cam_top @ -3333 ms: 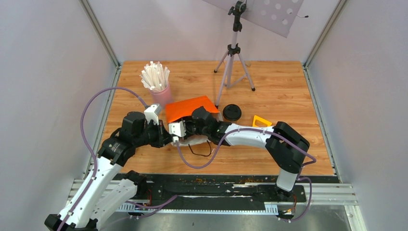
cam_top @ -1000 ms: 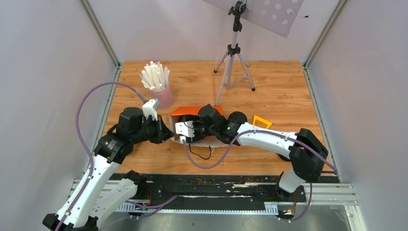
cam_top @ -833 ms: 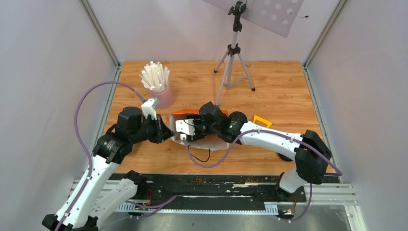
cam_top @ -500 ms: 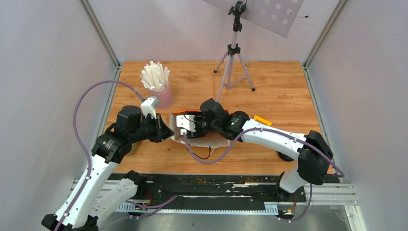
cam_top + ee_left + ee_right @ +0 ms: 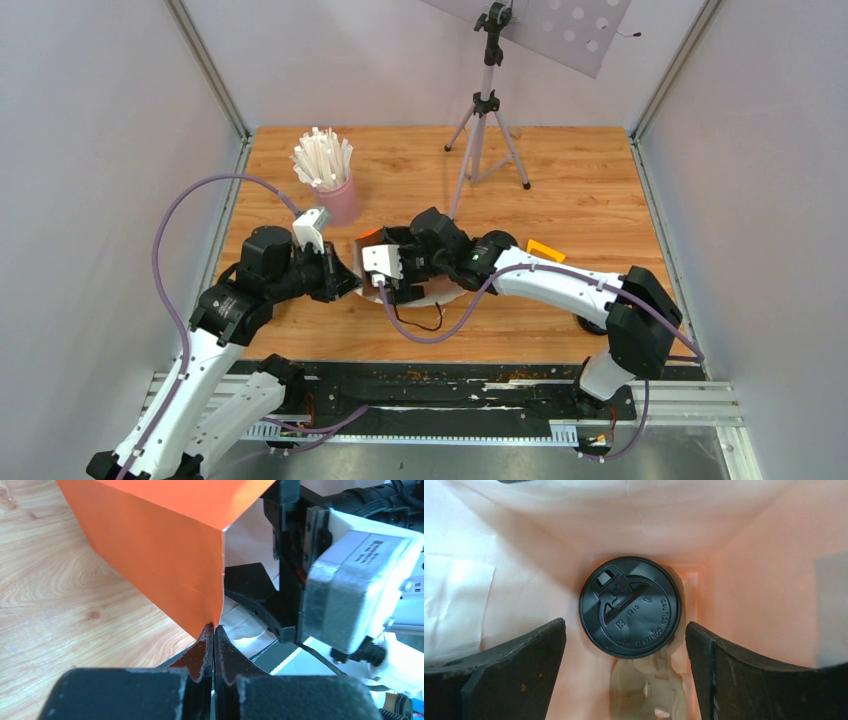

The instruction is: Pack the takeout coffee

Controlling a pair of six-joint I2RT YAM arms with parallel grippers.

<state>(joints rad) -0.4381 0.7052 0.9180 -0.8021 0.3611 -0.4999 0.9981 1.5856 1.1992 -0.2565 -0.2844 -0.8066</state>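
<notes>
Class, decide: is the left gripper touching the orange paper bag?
Touching. The left wrist view shows the left gripper shut on the orange paper bag, its edge pinched between the fingertips.

A light grey tripod (image 5: pixel 485 112) stands at the far middle of the wooden table (image 5: pixel 585 175), with a white perforated panel (image 5: pixel 560 25) at its head. Left of the tripod and nearer is a pink cup (image 5: pixel 339 204) packed with upright white sticks (image 5: pixel 322 158). Nearer than the tripod, an orange paper bag (image 5: pixel 160 545) stands open, with a grey-brown pulp tray (image 5: pixel 646 690) on its white-lined bottom. A yellow-orange piece (image 5: pixel 545 249) lies to the tripod's near right.
</notes>
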